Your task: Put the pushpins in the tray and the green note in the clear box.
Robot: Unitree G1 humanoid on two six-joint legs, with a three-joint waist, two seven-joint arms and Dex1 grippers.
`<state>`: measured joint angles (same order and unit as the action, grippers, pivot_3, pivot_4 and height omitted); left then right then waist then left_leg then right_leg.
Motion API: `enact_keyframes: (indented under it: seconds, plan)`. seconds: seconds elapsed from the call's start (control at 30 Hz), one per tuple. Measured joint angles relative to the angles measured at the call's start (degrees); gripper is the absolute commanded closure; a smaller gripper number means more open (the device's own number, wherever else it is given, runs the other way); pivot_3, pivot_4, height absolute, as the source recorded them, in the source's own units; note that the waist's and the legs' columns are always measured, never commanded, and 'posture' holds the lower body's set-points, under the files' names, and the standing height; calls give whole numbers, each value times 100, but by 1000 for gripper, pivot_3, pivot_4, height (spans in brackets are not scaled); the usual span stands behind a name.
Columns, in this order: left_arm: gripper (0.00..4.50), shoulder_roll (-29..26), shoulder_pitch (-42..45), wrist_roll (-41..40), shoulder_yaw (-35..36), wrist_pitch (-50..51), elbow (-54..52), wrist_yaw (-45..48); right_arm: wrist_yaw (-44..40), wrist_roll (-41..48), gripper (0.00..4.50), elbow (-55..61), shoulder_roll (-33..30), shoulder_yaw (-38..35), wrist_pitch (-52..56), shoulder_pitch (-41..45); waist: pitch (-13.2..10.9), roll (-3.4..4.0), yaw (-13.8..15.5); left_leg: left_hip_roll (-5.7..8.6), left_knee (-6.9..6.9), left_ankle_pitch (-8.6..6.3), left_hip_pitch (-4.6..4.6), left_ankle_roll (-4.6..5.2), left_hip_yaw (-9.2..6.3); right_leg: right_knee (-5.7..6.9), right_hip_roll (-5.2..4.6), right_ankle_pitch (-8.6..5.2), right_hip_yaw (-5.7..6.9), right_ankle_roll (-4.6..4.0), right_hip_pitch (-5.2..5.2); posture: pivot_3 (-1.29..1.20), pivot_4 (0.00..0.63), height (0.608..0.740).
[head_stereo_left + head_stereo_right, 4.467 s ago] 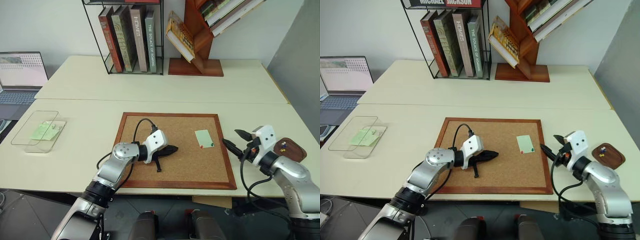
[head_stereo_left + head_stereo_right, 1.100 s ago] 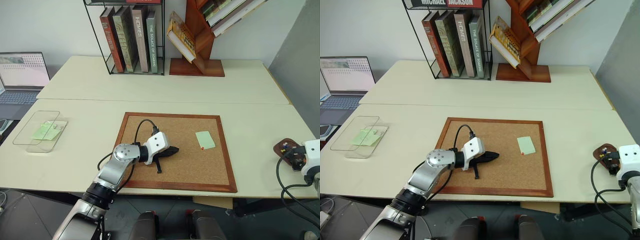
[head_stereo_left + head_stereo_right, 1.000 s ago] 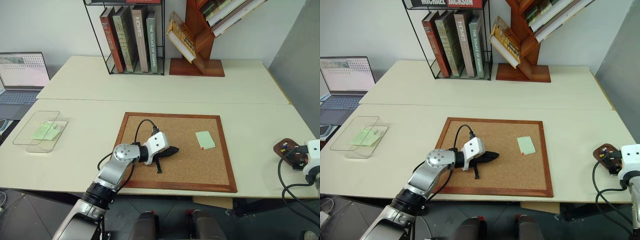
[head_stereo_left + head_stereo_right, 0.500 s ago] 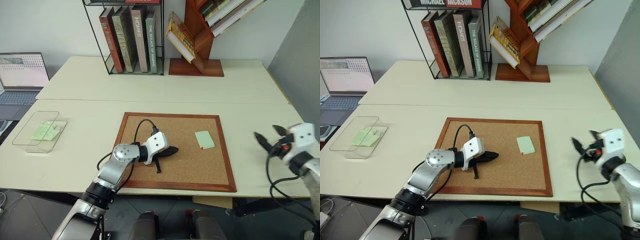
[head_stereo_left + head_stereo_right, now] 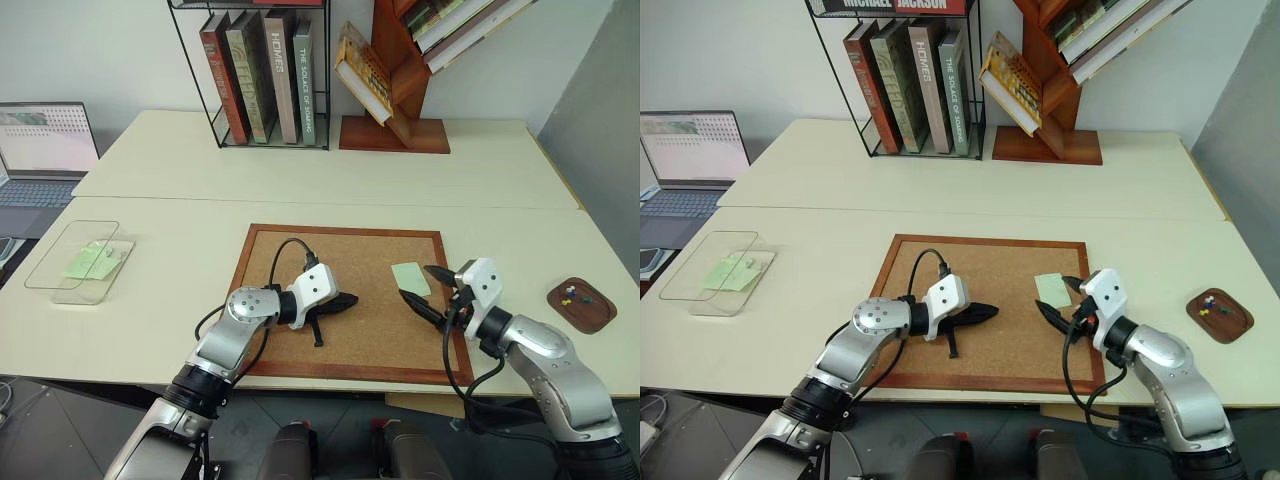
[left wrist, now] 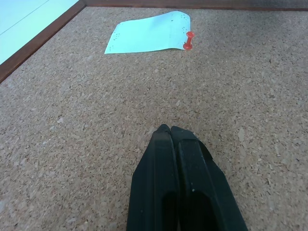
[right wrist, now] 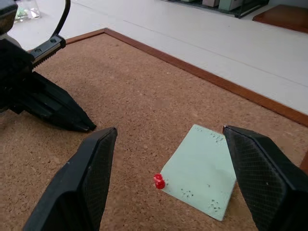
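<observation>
Corkboard (image 5: 340,340): green note (image 7: 202,171) between spread right fingers (image 7: 89,180).

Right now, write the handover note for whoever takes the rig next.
Left gripper: fingers shut, empty, resting on the corkboard.
Right gripper: fingers open, empty, hovering by the green note near the board's right edge.
The green note lies on the corkboard, one red pushpin stuck at its corner.
The tray, on the table to the right, already holds a few pushpins.
The clear box, far left, has greenish paper inside.
Left to do: pull the red pin, drop it in the tray, then carry the note to the clear box.
</observation>
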<state>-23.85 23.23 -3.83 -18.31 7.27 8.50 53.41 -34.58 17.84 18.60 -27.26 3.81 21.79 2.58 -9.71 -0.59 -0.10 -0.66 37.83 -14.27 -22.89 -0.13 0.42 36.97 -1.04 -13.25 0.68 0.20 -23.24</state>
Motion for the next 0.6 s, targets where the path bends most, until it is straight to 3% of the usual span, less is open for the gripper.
enact_keyframes:
  seconds: [0.23,0.27,0.6]
  plan:
    - [4500,-1,0,0,0,2,-3,-5,-32,-249,776,-548,138,217,-134,69,0,0,0,1,0,0,-1,0,2,0,0,0,0,0,0,0,150,740]
    - [4500,-2,-2,0,0,6,-6,-2,-29,-292,1140,-652,165,217,-200,105,1,-1,0,0,0,0,0,0,2,0,0,0,0,0,0,0,150,740]
    - [4500,-3,-9,0,2,9,-16,-12,-30,-438,3081,-1015,299,207,-494,199,1,-2,0,0,0,0,0,0,1,0,0,0,0,0,0,0,150,740]
